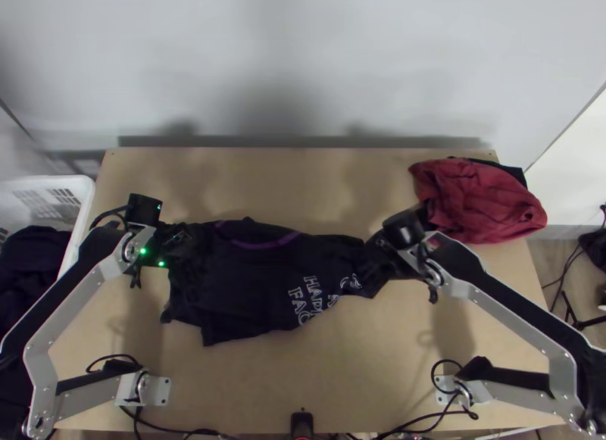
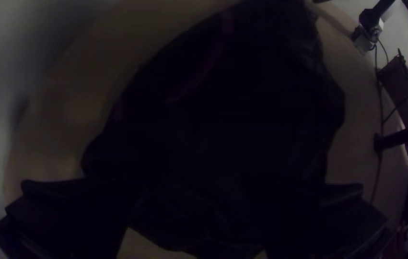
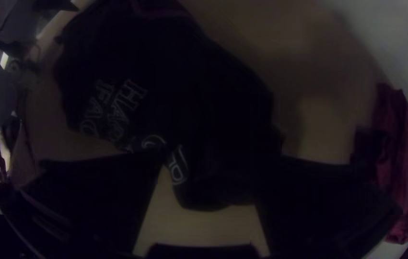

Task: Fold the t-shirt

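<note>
T-shirt (image 1: 242, 277) lies rumpled across the worktop (image 1: 303, 387), taking the clock's twelve as the far edge: its bulk from the centre toward nine o'clock, a narrow end toward three. Each end has fingers parted around loose cloth, unclenched: the left end effector (image 2: 196, 192) toward ten, the right end effector (image 3: 204, 168) between two and three. Straightening looks like the step in hand. Best would be to pinch shallowly at both ends, lift slightly, pull apart evenly, then lower the cloth flat before any fold. A deep grab could trap several layers and crease the lettering (image 1: 307, 296). Keep the purple band (image 1: 265, 244), toward twelve, as a guide for squaring up. Red cloth (image 1: 473, 201) is heaped at two o'clock, close beside the right arm, so a wide outward pull there could snag it. A white basket (image 1: 85, 188) stands off the edge toward ten.
</note>
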Robot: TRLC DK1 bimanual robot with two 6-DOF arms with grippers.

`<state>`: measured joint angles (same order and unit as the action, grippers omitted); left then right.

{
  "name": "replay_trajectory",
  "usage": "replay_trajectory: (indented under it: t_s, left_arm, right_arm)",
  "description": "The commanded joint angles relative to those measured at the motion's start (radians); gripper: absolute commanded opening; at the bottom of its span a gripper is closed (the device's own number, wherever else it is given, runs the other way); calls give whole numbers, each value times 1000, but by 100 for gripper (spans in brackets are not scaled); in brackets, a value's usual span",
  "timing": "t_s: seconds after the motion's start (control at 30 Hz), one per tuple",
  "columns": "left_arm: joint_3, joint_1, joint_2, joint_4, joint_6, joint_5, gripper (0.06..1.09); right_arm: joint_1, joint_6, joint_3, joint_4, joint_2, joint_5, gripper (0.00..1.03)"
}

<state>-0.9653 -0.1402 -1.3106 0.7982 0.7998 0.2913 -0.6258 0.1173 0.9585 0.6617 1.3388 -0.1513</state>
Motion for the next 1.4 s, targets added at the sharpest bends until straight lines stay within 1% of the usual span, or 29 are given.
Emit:
replay_trajectory:
  t_s: [0.0,0.07,0.1,0.13,0.3,0.37,0.43,0.5,0.57,0.63,0.8,0.93,1.1,1.13,1.2,1.27,1.33,1.37]
  left_arm:
    - [5,10,-10,-39,15,-37,102]
    - [-9,25,-19,-47,19,-41,102]
    - [-15,27,-26,-47,21,-41,102]
    - [-15,27,-30,-47,21,-41,102]
    - [14,42,-38,-57,32,-44,102]
    - [30,45,-35,-63,33,-46,102]
    - [42,48,-29,-65,39,-49,102]
    - [50,50,-27,-65,44,-49,102]
    - [62,53,-27,-68,72,-60,102]
    - [96,48,-22,-105,113,-104,102]
    - [135,5,27,-111,177,-112,102]
    - [151,-39,36,-113,197,-118,103]
    - [146,-50,-32,-188,203,-146,101]
    - [140,-50,-47,-198,203,-146,98]
    - [140,-50,-72,-218,210,-147,96]
    - [140,-48,-91,-235,213,-147,92]
    - [135,-42,-101,-241,222,-146,76]
    - [131,-38,-104,-243,222,-144,66]
  right_arm:
    - [-6,42,14,-79,100,32,69]
    - [1,51,16,-100,125,41,69]
    - [6,59,16,-109,146,45,65]
    - [11,70,13,-122,163,45,56]
    - [17,105,8,-177,192,50,27]
    - [18,119,14,-182,189,52,13]
    - [20,136,16,-182,172,52,4]
    - [21,143,16,-182,148,53,3]
    - [24,147,19,-182,117,56,3]
    - [26,145,23,-172,94,59,3]
    - [23,142,19,-157,74,59,3]
    - [23,137,16,-157,71,59,3]
    - [9,119,20,-157,65,59,3]
    - [8,119,20,-155,62,59,3]
    - [6,119,20,-155,56,59,3]
    - [6,119,22,-152,51,59,3]
    - [6,119,26,-145,48,59,3]
    - [6,119,28,-142,46,59,3]
